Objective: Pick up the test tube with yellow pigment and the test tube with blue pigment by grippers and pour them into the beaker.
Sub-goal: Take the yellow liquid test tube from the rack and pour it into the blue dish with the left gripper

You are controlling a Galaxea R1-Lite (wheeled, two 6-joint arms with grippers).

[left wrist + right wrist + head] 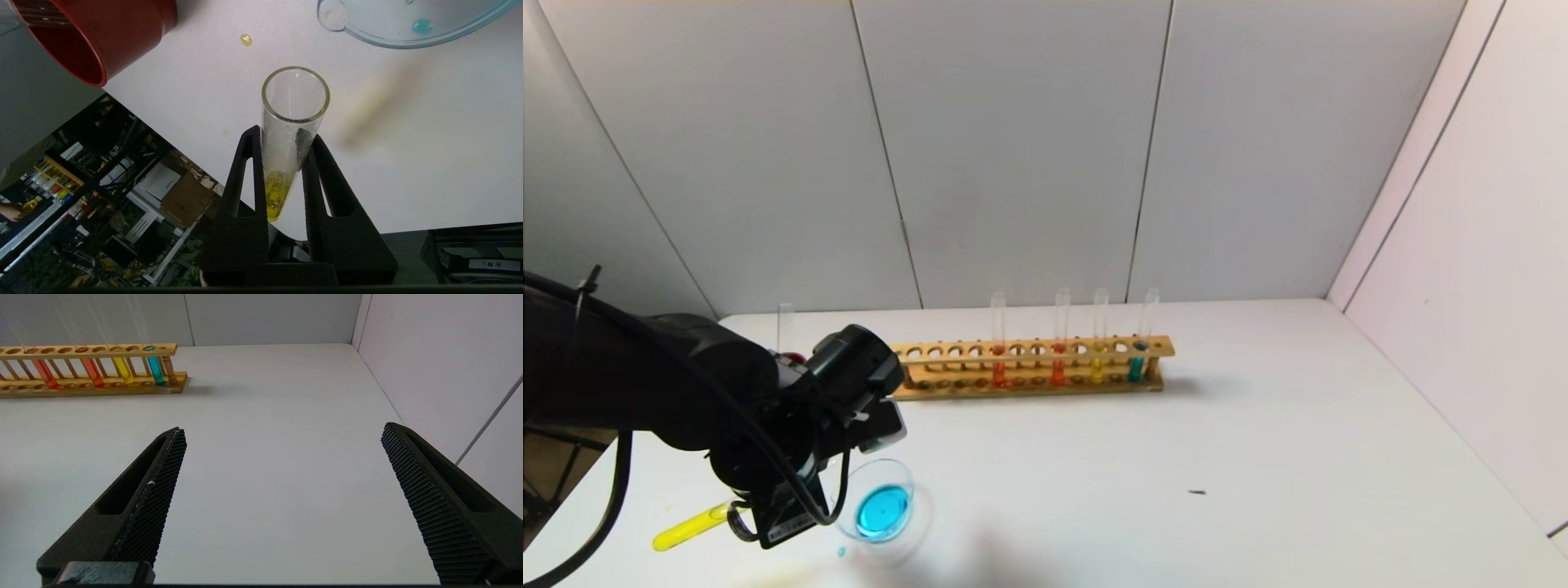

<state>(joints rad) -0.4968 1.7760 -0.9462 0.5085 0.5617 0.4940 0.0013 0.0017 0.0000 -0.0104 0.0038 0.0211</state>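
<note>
We have the yellow tube (293, 122) clenched in the left gripper (282, 134), jaws pinching it near its open end, mouth pointing toward the beaker (882, 506) at the near-left of the counter (1258, 457). In the head view the tube (690, 529) lies close to horizontal, left of the beaker, rounded end sticking out to the left. The liquid sits pooled at that closed end; the mouth is not over the rim yet.

The beaker already holds blue liquid. A few stray droplets, yellow and blue, lie on the counter by it. A red cup (94, 36) stands just beside the gripper on the far side.

Handling, as we judge it:
- Thin glass, light, smooth and probably slippery. Too much squeeze could crack it; too little could let it rotate or slide when tipped.
- The grip near the open end looks right: it leaves the mouth free and keeps the jaws off the rim.
- The beaker is low and light, so a nudge could shift it.

The right gripper (282, 457) is parked over the right side of the counter, jaws spread wide, nothing between them. The wooden rack (1029, 367) at the far side carries two orange-red tubes, a yellow one and a teal one.
</note>
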